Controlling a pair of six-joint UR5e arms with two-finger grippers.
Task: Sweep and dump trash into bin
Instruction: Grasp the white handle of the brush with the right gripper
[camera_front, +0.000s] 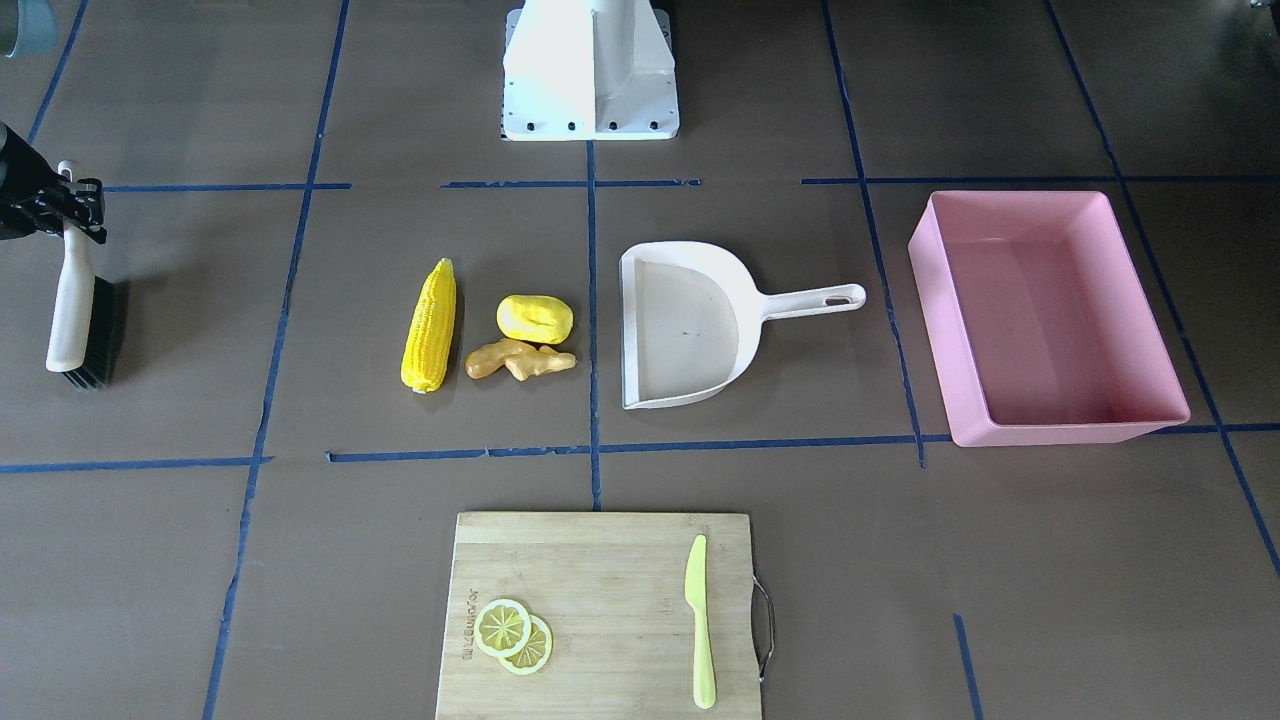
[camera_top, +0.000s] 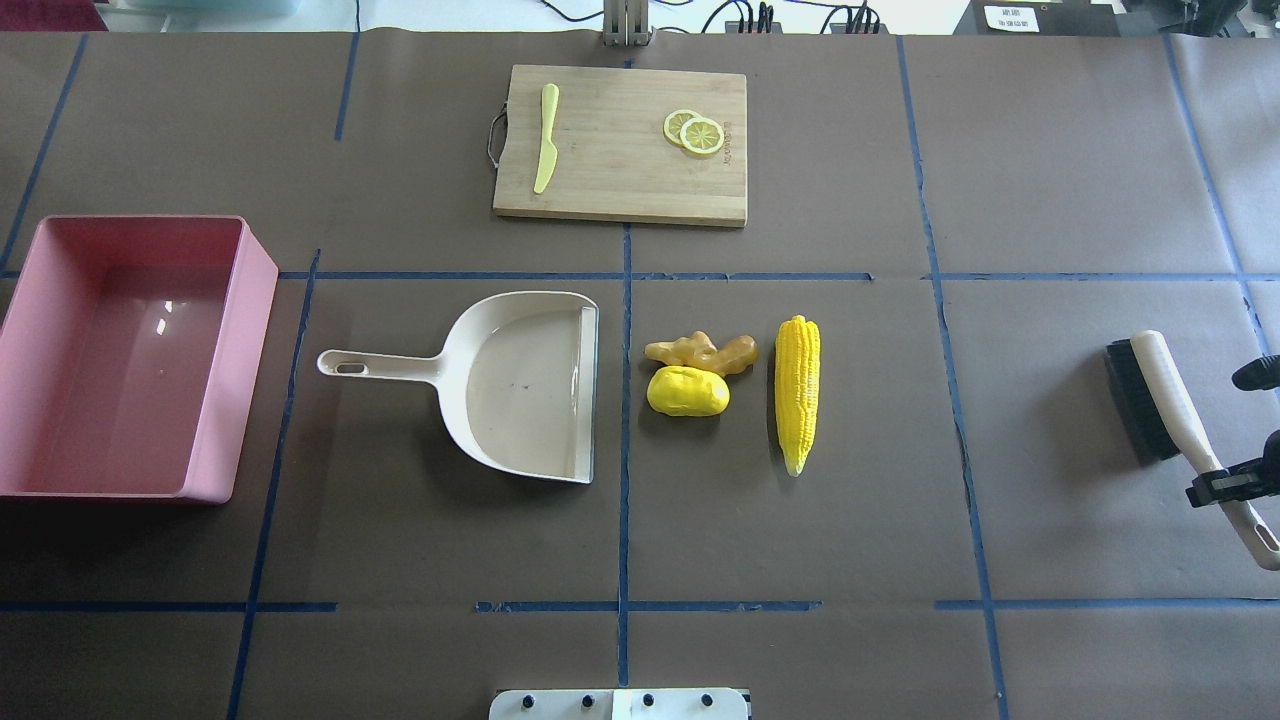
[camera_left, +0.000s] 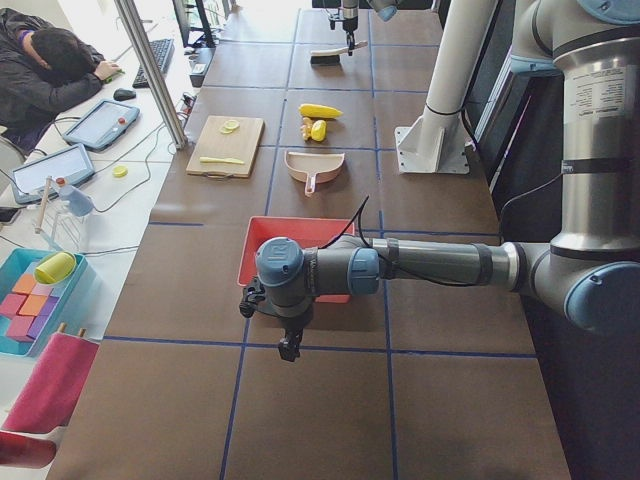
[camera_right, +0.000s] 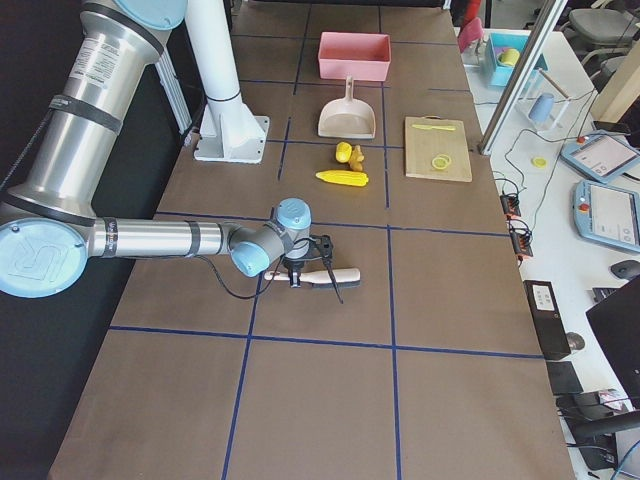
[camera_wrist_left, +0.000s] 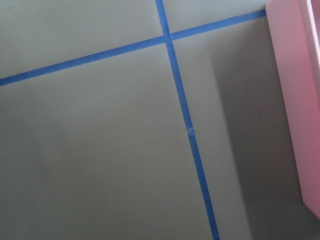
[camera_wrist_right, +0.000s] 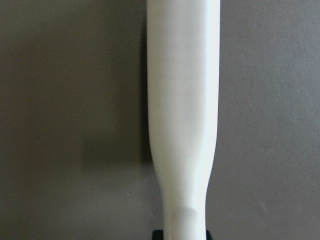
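Note:
The trash lies in a cluster mid-table: a yellow corn cob (camera_front: 430, 325), a yellow potato-like lump (camera_front: 535, 318) and a tan ginger root (camera_front: 518, 360). A cream dustpan (camera_front: 690, 330) lies beside them, mouth toward the trash. Beyond its handle stands the pink bin (camera_front: 935, 330), with nothing in it. At the far end, my right gripper (camera_top: 1228, 485) is shut on the white handle of a black-bristled brush (camera_top: 1160, 390) lying on the table. That handle (camera_wrist_right: 182, 100) fills the right wrist view. My left gripper (camera_left: 290, 345) hangs well above the table next to the bin; I cannot tell its state.
A wooden cutting board (camera_front: 600, 620) sits on the side of the table away from the robot, carrying two lemon slices (camera_front: 512, 635) and a yellow-green plastic knife (camera_front: 700, 620). The robot's white base (camera_front: 590, 70) stands opposite it. Blue tape lines grid the brown tabletop.

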